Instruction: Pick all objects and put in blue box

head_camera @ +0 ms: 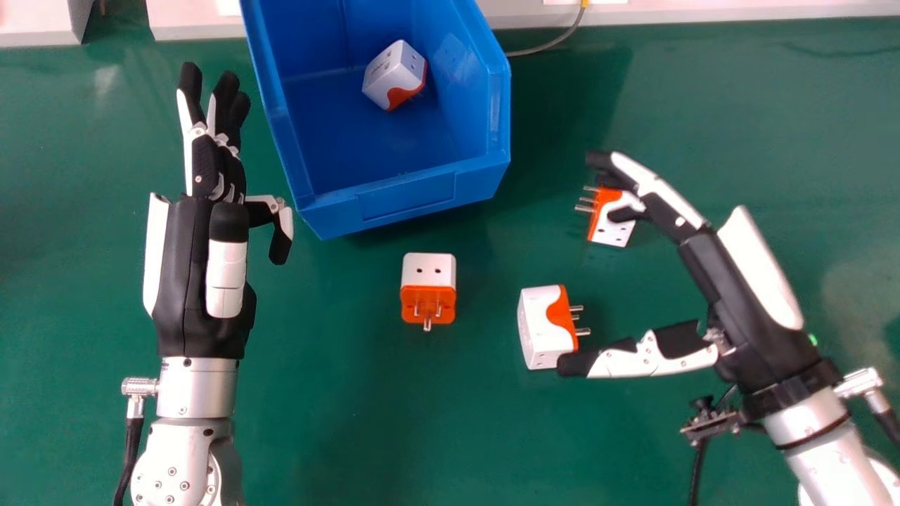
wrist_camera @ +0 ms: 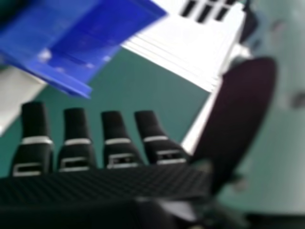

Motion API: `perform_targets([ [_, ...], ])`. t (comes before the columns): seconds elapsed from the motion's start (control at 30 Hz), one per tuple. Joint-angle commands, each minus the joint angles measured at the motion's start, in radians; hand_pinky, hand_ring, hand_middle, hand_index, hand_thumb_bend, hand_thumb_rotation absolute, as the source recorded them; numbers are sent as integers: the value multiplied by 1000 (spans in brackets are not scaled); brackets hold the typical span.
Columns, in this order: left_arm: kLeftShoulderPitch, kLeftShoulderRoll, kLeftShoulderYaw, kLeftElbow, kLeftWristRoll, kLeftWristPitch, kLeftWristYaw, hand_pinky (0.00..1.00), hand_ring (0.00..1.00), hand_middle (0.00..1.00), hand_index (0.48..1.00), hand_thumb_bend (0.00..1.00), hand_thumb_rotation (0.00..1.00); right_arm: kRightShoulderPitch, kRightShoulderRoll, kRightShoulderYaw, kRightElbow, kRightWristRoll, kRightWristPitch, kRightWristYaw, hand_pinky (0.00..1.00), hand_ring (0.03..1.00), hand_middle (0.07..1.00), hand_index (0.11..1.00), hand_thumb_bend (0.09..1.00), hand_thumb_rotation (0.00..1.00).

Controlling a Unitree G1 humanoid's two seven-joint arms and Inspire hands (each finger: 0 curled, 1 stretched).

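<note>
Green tabletop (head_camera: 316, 422) spread beneath the work, with a pale ledge (head_camera: 703, 10) and a grey cable (head_camera: 550, 46) along its far side. The head view's upper edge cut off the far end of the blue box (head_camera: 422, 190), and 1 white-and-orange adapter (head_camera: 387, 77) lay inside against the right wall, its prongs hard to make out. Fingers (head_camera: 654, 186) of the right hand (head_camera: 738, 288) partly covered a 2nd adapter (head_camera: 612, 228) on the table, right of the box; whether they touched it could not be told. The thumb (head_camera: 647, 358) overlapped the near corner of a 3rd adapter (head_camera: 538, 327), where contact was equally unclear. That hand stood spread, its fingers extended and well apart from the thumb. A 4th adapter (head_camera: 429, 267) sat in full sight just in front of the box, prongs toward the robot. Left of the box was the left hand (head_camera: 190, 281), its fingers straight. While the head view gave the adapters' places, the right hand view took in a white slotted panel (wrist_camera: 190, 47) beyond the table, part of the box, and 4 fingertips in a row beside the thumb, with the things past the thumb too indistinct to name.
</note>
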Motion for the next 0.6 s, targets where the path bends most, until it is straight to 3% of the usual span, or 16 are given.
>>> perform_targets([
  [0.0,1,-1,-7,-27,4,-3,1,0,1000,1000,1000,1000,967,-30,-4,0,12,-5,-9,2,733,854,890,880,1000,361],
  [0.33,-2,-3,-7,-31,-2,-2,-4,0,1000,1000,1000,1000,965,-82,-2,42,97,-31,-30,23,773,877,909,894,1000,362],
  [0.57,2,-3,-8,-35,-8,10,-10,0,1000,1000,1000,1000,965,-122,-12,68,183,-31,-66,40,799,900,927,908,1000,366],
])
